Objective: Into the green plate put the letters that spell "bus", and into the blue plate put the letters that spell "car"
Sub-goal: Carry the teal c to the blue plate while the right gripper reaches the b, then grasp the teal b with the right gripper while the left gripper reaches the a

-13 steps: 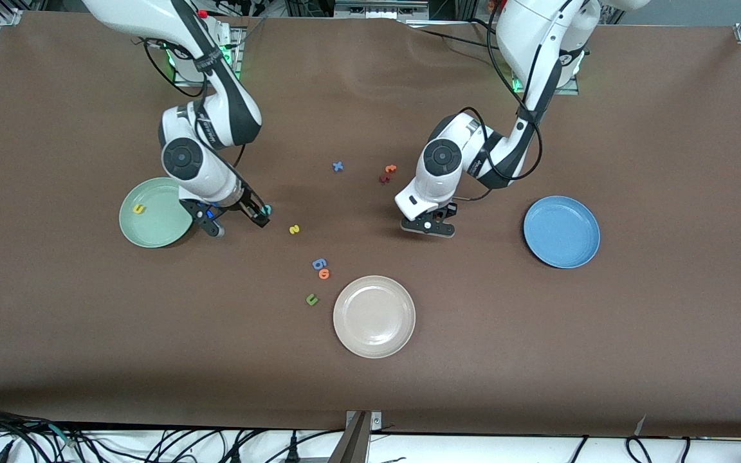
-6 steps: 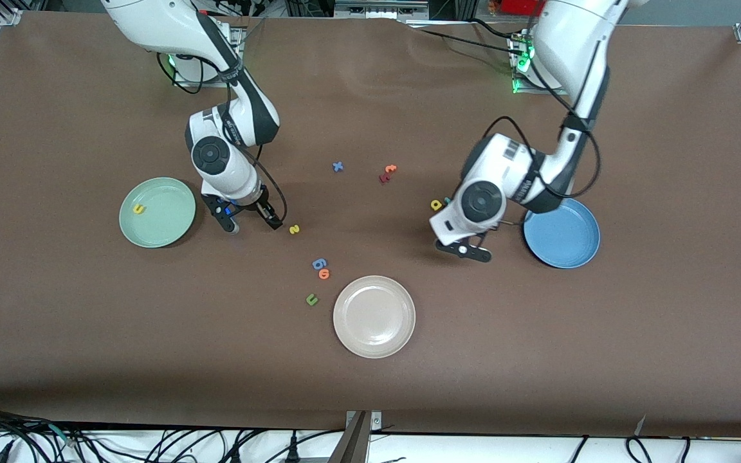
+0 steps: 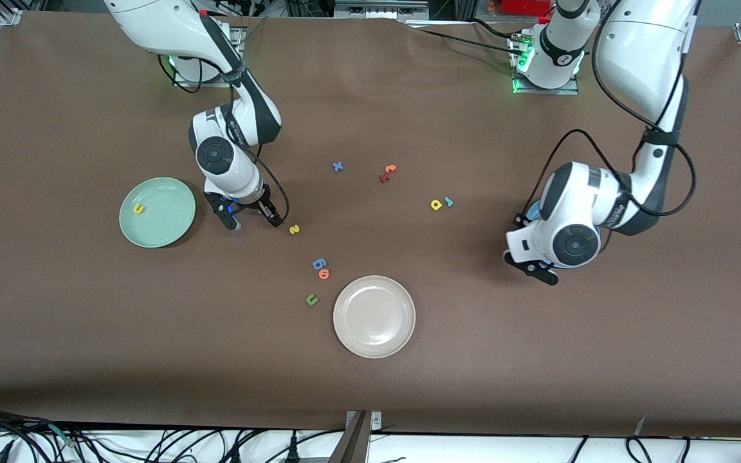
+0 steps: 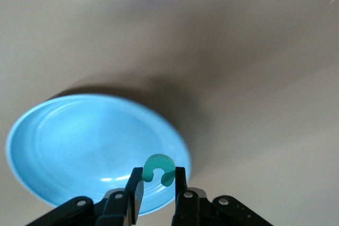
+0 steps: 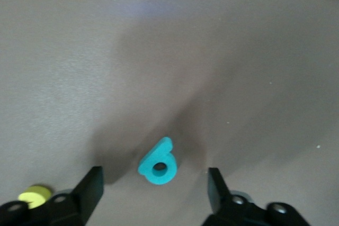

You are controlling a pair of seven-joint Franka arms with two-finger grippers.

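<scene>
Left hand had the c over the blue plate, right hand was straddling the b

Nearest the camera sat the beige plate point(image 3: 374, 316), a few small letters close by it. My left gripper point(image 4: 158, 183) was pinched shut on the teal c point(image 4: 158, 169), hovering over the blue plate point(image 4: 79, 146) near its rim. My right gripper point(image 5: 153, 189) was spread wide with the teal b point(image 5: 158, 163) lying between the fingers, untouched, close to the yellow s point(image 3: 294, 229). The yellow u point(image 3: 138, 209) lay in the green plate point(image 3: 164, 225).
</scene>
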